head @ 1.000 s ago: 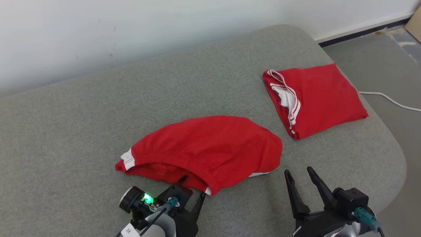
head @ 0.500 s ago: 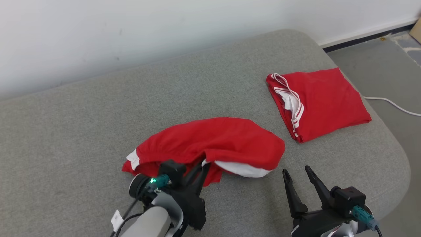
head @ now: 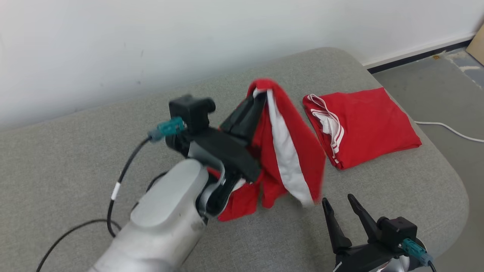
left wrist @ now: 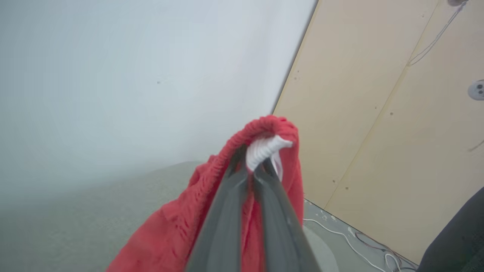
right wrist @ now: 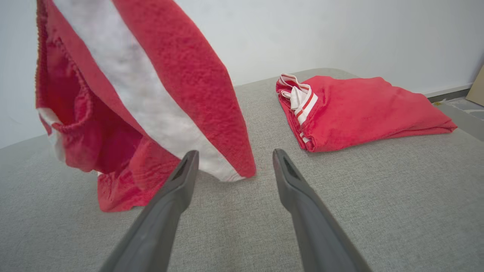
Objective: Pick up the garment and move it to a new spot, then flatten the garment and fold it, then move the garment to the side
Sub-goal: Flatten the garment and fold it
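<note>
The garment (head: 291,151) is red with a white stripe and hangs in the air over the grey cushion (head: 75,151). My left gripper (head: 259,94) is shut on its gathered waistband, raised high; the left wrist view shows the fingertips (left wrist: 242,158) pinching red and white cloth (left wrist: 264,147). The garment's lower end (right wrist: 113,196) still touches the cushion. My right gripper (head: 338,202) is open near the cushion's front edge, its fingers (right wrist: 181,177) pointing at the hanging cloth (right wrist: 162,94), not touching it.
A second red garment (head: 363,124) with white trim lies folded at the cushion's right side, also in the right wrist view (right wrist: 363,109). A white wall runs behind. A white cable (head: 450,128) lies on the floor to the right. A tan panel (left wrist: 397,113) stands beyond the cushion.
My left gripper has lifted the garment from lying flat on the cushion up and away from me, so it now hangs. The right gripper has stayed put. The head camera shifted slightly.
</note>
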